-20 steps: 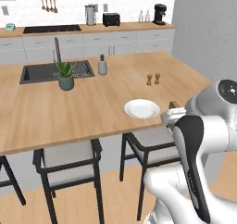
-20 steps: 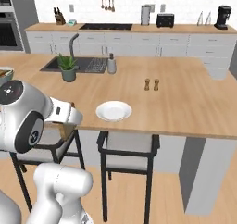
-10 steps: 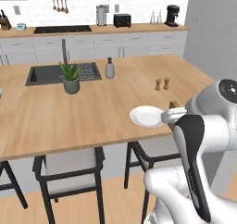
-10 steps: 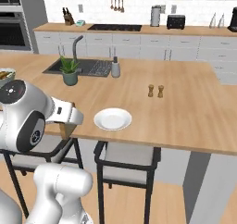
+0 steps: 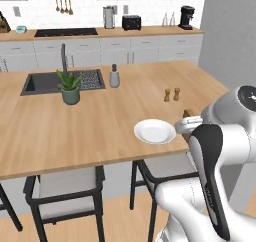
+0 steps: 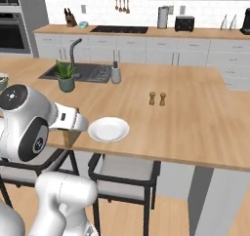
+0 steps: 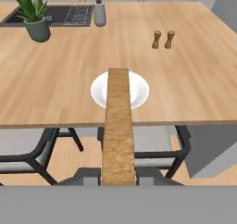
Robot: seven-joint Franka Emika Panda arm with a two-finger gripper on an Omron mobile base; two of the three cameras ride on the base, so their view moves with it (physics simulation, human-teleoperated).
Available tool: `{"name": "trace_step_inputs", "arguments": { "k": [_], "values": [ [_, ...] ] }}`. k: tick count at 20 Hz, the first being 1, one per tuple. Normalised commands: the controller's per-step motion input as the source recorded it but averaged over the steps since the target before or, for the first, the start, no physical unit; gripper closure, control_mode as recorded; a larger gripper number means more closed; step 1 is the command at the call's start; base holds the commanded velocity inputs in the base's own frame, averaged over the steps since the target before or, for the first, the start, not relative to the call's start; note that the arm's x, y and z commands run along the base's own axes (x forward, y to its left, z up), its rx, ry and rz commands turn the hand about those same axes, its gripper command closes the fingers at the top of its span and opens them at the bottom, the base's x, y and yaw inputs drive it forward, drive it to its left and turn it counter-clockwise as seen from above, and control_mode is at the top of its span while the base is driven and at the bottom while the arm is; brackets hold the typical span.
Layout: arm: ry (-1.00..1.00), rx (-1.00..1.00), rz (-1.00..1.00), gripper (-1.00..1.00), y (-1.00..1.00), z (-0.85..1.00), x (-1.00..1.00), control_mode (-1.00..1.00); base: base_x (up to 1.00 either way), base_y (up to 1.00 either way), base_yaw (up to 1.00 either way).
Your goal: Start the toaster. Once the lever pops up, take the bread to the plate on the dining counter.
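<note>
From the hand view I see the bread edge-on, hiding the plate's middle. The tool is cut off below. The far toaster is too small for detail.

potted plant beside sink; two shakers mid-counter.

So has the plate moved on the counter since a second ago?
No. The plate keeps the same spot in front of the two shakers; the whole view shifted because the base drove.
</note>
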Motion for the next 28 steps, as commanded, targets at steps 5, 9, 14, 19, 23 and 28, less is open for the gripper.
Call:
{"name": "trace_step_inputs", "arguments": {
  "k": [5, 9, 14, 19, 23, 28],
  "values": [
    [0.00, 0.00, 0.00, 1.00, 0.00, 0.00, 0.00, 1.00, 0.39, 0.00, 0.00],
    [0.00, 0.00, 0.00, 1.00, 0.00, 0.00, 0.00, 1.00, 0.38, 0.00, 0.00],
    [0.00, 0.00, 0.00, 1.00, 0.00, 0.00, 0.12, -1.00, 0.41, 0.00, 0.00],
    [0.00, 0.00, 0.00, 1.00, -0.14, -0.04, 0.68, -1.00, 0.00, 0.00, 0.00],
    [0.00, 0.02, 0.07, 1.00, -0.29, -0.27, 0.70, -1.00, 0.00, 0.00, 0.00],
    [0.00, 0.00, 0.09, 1.00, -0.16, -0.48, 0.38, -1.00, 0.00, 0.00, 0.00]
  ]
}}
